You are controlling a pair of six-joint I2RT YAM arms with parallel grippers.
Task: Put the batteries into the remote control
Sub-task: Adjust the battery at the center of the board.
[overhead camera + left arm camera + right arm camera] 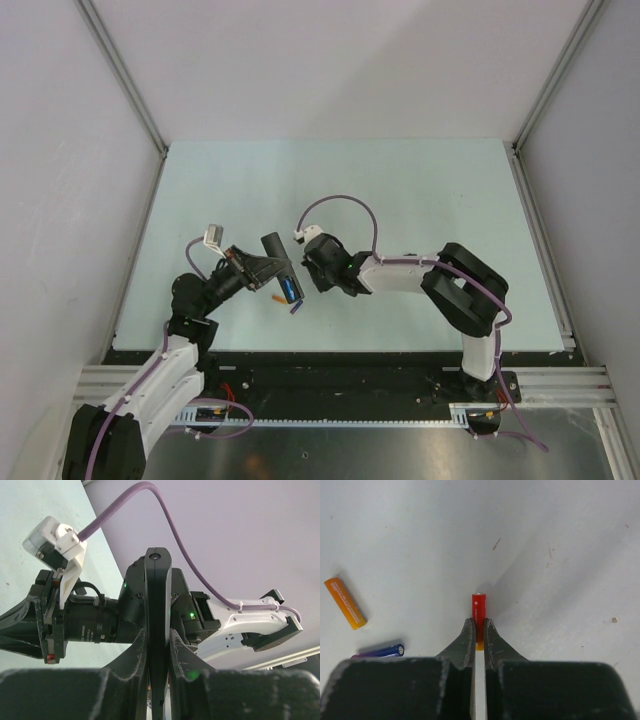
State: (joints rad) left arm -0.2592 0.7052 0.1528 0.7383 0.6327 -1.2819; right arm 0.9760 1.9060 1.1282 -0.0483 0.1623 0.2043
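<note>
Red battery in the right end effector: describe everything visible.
The small red cylindrical battery is glossy, with pale print along its side and a rounded far end. A yellowish band shows near the grip. The right end effector pinches its near end between black fingers; the rest sticks out past the tips, over the pale table. Whether it touches the table is unclear.

Pale green table (400, 200) carries an orange battery (345, 603) and a blue-purple battery (384, 651).

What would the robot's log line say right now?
left claw: shut on remote control | right claw: shut on red battery | on table: orange battery, blue battery
</note>
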